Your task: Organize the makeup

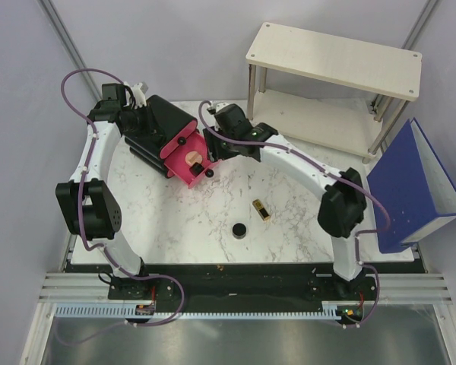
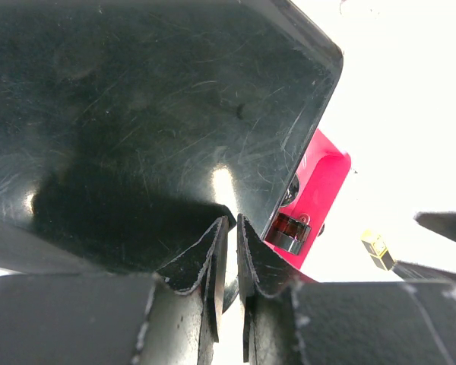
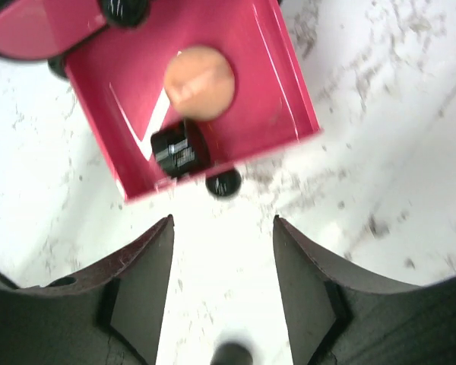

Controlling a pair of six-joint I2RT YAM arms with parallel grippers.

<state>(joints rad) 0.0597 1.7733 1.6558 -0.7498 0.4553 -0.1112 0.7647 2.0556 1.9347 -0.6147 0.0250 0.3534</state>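
Top view high overhead, down on whole tabletop (image 1: 304, 243), left wrist close against box (image 2: 137, 114), right wrist close over drawer (image 3: 266, 99), drawer in all three

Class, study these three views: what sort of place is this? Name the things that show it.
Probably a robotics lab work cell, not a home. The left arm and right arm are bolted to a metal rail at the edge of a marble-patterned table, and plain grey walls close it in.
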